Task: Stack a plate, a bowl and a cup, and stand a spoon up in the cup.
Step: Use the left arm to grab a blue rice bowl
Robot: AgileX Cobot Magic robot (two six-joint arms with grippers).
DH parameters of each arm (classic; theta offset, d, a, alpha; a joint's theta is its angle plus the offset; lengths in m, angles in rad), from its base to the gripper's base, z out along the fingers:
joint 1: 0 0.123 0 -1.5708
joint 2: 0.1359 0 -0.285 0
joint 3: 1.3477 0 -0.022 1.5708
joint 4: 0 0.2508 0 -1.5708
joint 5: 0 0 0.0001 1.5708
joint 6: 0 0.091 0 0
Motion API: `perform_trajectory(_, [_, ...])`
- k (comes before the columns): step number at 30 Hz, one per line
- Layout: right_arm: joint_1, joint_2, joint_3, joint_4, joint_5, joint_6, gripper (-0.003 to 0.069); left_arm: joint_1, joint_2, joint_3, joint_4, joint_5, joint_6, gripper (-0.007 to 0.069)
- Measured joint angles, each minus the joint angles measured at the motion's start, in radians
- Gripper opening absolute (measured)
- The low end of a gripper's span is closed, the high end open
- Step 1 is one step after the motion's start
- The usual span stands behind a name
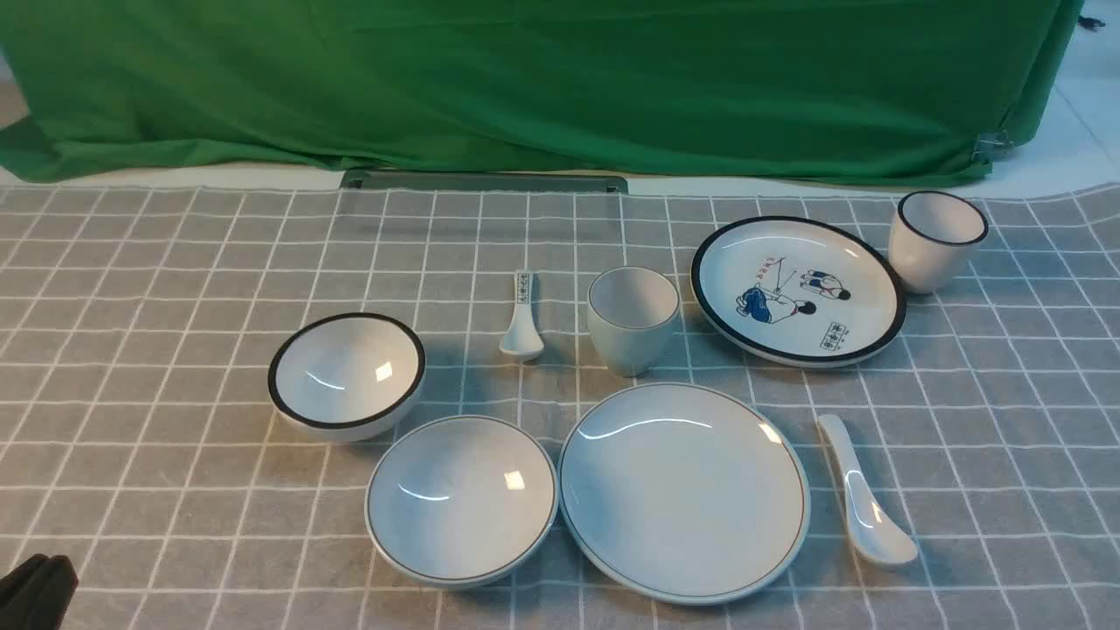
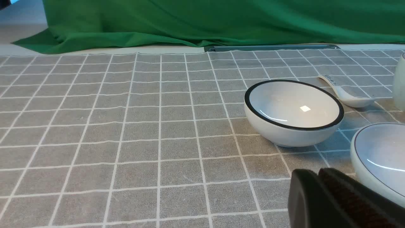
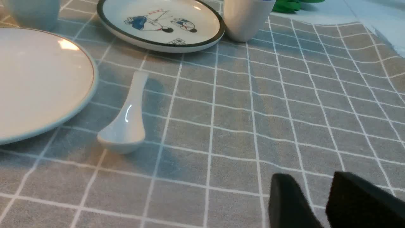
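The plate lies front centre on the checked cloth and also shows in the right wrist view. The bowl sits just left of it, its edge showing in the left wrist view. The cup stands upright behind the plate. The spoon lies right of the plate and shows in the right wrist view. My left gripper is shut and empty, raised well left of the bowl, at the front left corner. My right gripper is open and empty, right of the spoon.
A black-rimmed bowl sits left, behind the pale bowl. A small marked spoon lies left of the cup. A cartoon plate and a black-rimmed cup stand at the back right. A green cloth hangs behind.
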Motion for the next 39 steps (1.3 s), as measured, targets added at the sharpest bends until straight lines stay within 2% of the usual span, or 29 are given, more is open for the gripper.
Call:
perform_trajectory(25, [0.0, 0.0, 0.0, 0.0, 0.0, 0.0, 0.0242, 0.0, 0.0, 0.0, -0.009, -0.035, -0.007, 0.0017])
perform_trajectory(26, [0.0, 0.0, 0.0, 0.0, 0.0, 0.0, 0.0242, 0.0, 0.0, 0.0, -0.046, -0.067, -0.025, 0.0017])
perform_trajectory(27, [0.0, 0.0, 0.0, 0.0, 0.0, 0.0, 0.0242, 0.0, 0.0, 0.0, -0.15, -0.149, -0.086, 0.0017])
perform_trajectory(29, [0.0, 0.0, 0.0, 0.0, -0.001, 0.0, 0.0242, 0.0, 0.0, 0.0, -0.238, -0.234, -0.146, 0.0017])
perform_trajectory(33, [0.0, 0.0, 0.0, 0.0, -0.01, 0.001, 0.0242, 0.0, 0.0, 0.0, -0.288, -0.337, -0.206, 0.0017])
perform_trajectory(34, [0.0, 0.0, 0.0, 0.011, -0.027, 0.013, 0.0242, 0.0, 0.0, 0.0, -0.305, -0.389, -0.254, 0.0017])
perform_trajectory(35, [0.0, 0.0, 0.0, 0.047, -0.059, 0.071, 0.0242, 0.0, 0.0, 0.0, -0.307, -0.435, -0.313, 0.0017])
perform_trajectory(36, [0.0, 0.0, 0.0, 0.047, -0.065, 0.082, 0.0242, 0.0, 0.0, 0.0, -0.309, -0.442, -0.322, 0.0017])
perform_trajectory(38, [0.0, 0.0, 0.0, 0.116, -0.149, 0.243, 0.0242, 0.0, 0.0, 0.0, -0.311, -0.541, -0.429, 0.0017])
perform_trajectory(39, [0.0, 0.0, 0.0, 0.141, -0.201, 0.348, 0.0242, 0.0, 0.0, 0.0, -0.311, -0.636, -0.525, 0.0017])
